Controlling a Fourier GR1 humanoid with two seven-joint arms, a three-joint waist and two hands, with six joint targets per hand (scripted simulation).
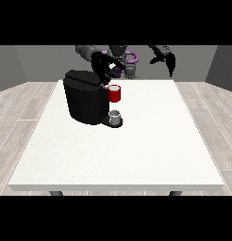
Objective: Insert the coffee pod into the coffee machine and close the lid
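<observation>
The black coffee machine (85, 96) stands on the white table (136, 150), left of the middle and towards the back. A red thing at the machine (114, 93) sits at its front right side, just under the top. Below it, a small grey thing (116, 117) rests on the machine's base; I cannot tell if it is the pod. The hand at the view's left (103, 67) hovers over the machine's top right corner, just above the red thing. The hand at the view's right (168, 58) hangs in the air behind the table's far edge, fingers relaxed and holding nothing.
The robot's torso (129, 63) stands behind the table's far edge. The table's front edge (118, 187) runs across the lower part of the view, with wooden floor on both sides.
</observation>
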